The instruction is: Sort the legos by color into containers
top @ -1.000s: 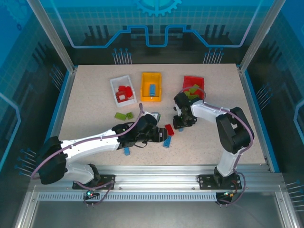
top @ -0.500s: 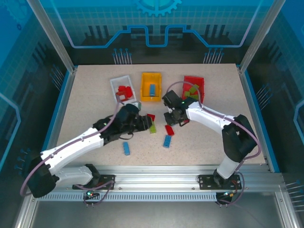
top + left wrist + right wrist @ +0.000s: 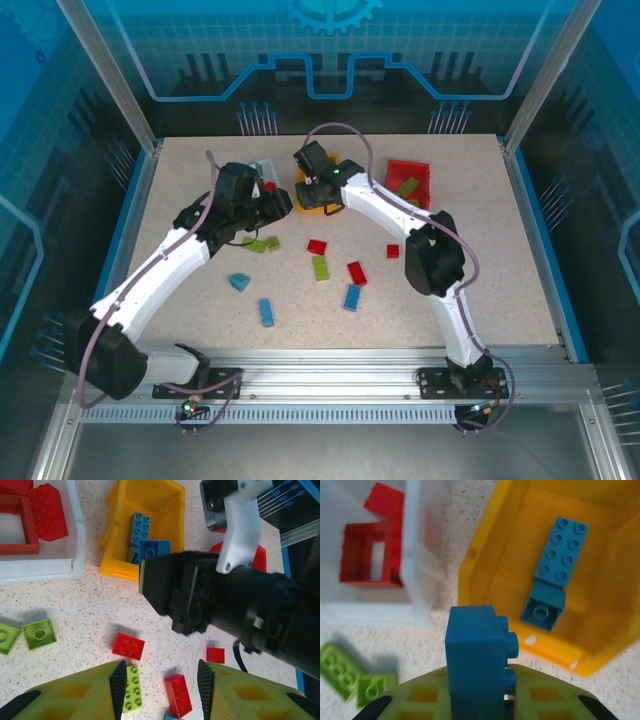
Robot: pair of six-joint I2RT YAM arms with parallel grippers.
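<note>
My right fingers [image 3: 547, 697] clamp a blue brick [image 3: 472, 650] by its smooth sides over the edge of the yellow bin [image 3: 487, 575]; light, rigid, slick plastic, I judge. My left fingers [image 3: 75, 695] hang parted, empty, above the tabletop [image 3: 75, 605].

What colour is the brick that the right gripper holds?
Blue. The brick shows best in the right wrist view, near the yellow bin.

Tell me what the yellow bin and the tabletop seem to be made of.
The yellow bin: probably moulded plastic, smooth, slightly glossy; its walls show soft sheen. The tabletop: perhaps speckled laminate or stone-effect board, matte; fine dark flecks, no glare.
</note>
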